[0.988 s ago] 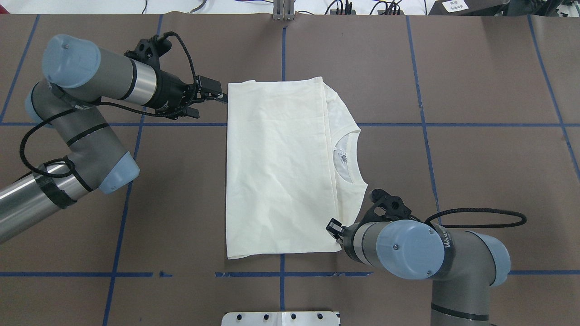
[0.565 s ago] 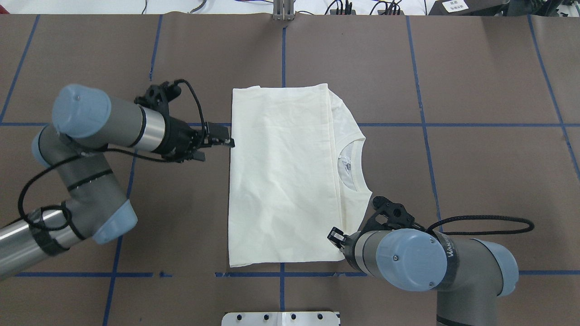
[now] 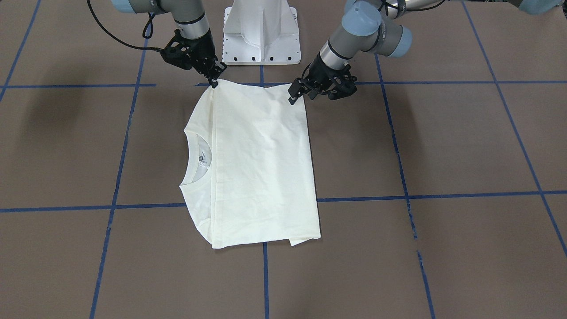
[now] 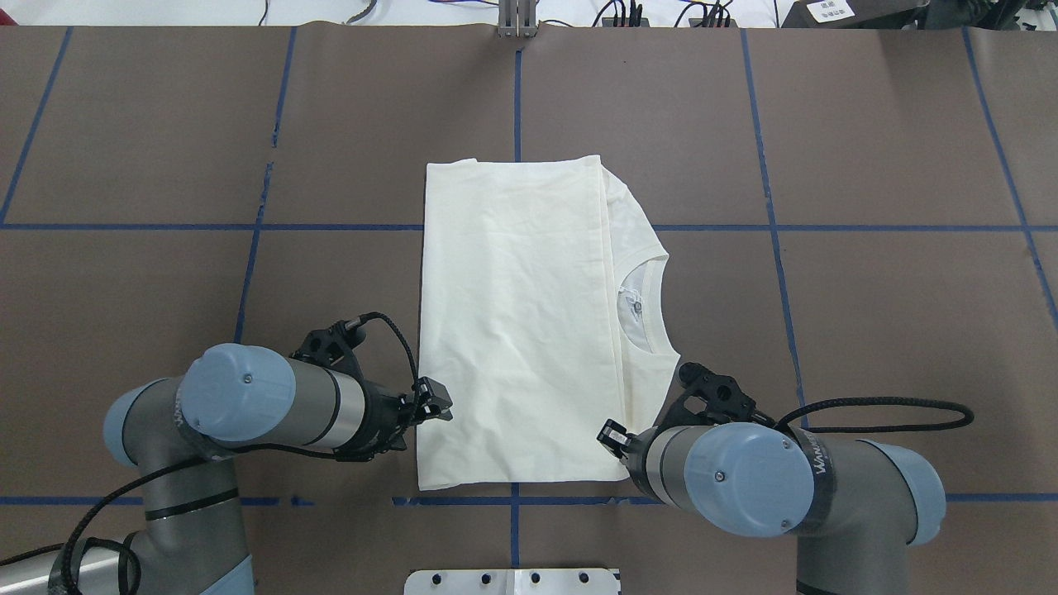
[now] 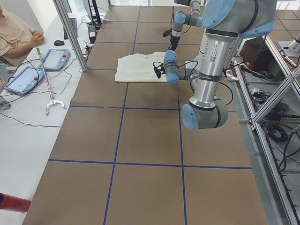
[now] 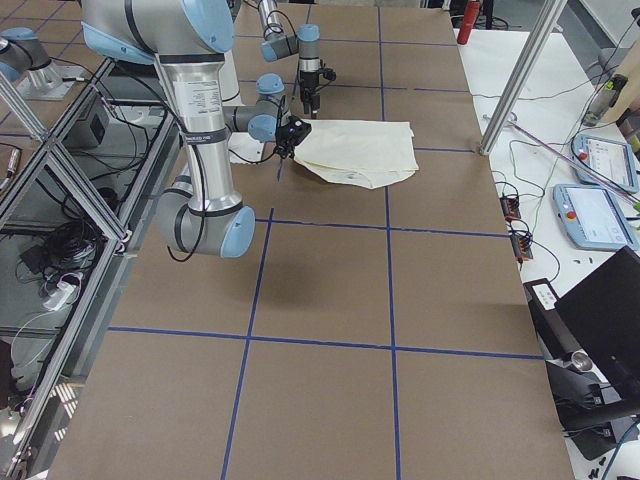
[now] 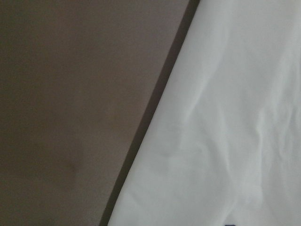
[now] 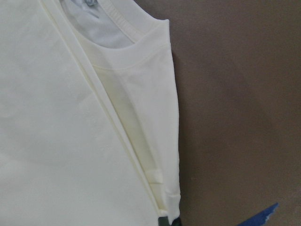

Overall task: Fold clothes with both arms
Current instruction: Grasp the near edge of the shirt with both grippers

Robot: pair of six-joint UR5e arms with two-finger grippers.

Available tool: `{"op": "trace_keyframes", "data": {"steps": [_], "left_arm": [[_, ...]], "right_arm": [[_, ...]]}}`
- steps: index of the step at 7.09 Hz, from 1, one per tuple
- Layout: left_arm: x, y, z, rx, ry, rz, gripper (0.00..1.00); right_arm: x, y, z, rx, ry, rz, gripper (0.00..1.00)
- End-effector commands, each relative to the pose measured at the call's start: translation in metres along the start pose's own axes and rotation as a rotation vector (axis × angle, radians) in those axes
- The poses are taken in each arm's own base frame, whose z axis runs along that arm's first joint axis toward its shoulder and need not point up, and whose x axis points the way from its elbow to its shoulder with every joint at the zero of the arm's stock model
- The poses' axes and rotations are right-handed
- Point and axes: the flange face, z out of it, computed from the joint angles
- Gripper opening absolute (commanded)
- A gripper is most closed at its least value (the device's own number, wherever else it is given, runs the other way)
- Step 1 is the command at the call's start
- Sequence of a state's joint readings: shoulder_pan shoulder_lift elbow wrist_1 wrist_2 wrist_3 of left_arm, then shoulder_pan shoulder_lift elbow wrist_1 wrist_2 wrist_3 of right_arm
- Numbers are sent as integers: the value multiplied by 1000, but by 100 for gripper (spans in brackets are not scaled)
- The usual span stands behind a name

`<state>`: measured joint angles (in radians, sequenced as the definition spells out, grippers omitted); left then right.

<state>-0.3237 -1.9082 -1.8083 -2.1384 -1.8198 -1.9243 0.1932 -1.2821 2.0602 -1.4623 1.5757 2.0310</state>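
Observation:
The cream T-shirt (image 4: 512, 330) lies folded on the brown table, plain back up, with its ribbed collar (image 4: 653, 306) showing at the right. No print is visible. My left gripper (image 4: 431, 408) hovers at the shirt's left edge near the front corner and looks open, with nothing held. From the front, the left gripper (image 3: 293, 95) sits just over that edge. My right gripper (image 4: 612, 434) is shut on the shirt's front right corner. In the right wrist view a dark fingertip (image 8: 163, 221) pinches the folded hem of the shirt (image 8: 70, 117).
The white pedestal base (image 3: 261, 31) stands just behind the shirt's near edge. Blue tape lines (image 4: 769, 227) grid the brown table. At the left end, a person (image 5: 16, 33) sits beside tablets (image 5: 28, 77) and a metal post (image 5: 70, 33).
The left gripper let go of the shirt's far left corner and travelled along the left edge to the near end. The shirt slid slightly toward the robot with the right gripper.

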Motion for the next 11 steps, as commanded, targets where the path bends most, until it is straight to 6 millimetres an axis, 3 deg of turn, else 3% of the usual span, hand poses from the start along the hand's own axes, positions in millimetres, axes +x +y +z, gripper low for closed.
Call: {"op": "trace_keyframes", "data": {"steps": [1, 4, 5, 7, 8, 10, 11], "left_arm": [[-7, 20, 10, -4, -31, -32, 64], [-11, 39, 11, -22, -68, -24, 62], [-13, 41, 13, -23, -72, -29, 50], [-14, 41, 13, -25, -76, -30, 5], [-15, 41, 13, -24, -78, -31, 0], [-22, 44, 9, -31, -82, -32, 0], [-15, 55, -19, -47, -67, -27, 0]], "right_arm": [[0, 0, -1, -1, -3, 0, 0], [0, 0, -1, -2, -2, 0, 0], [0, 0, -1, -2, -2, 0, 0], [0, 0, -1, -2, -1, 0, 0], [0, 0, -1, -2, -2, 0, 0], [0, 0, -2, -3, -4, 0, 0], [-1, 2, -4, -8, -7, -1, 0]]}}
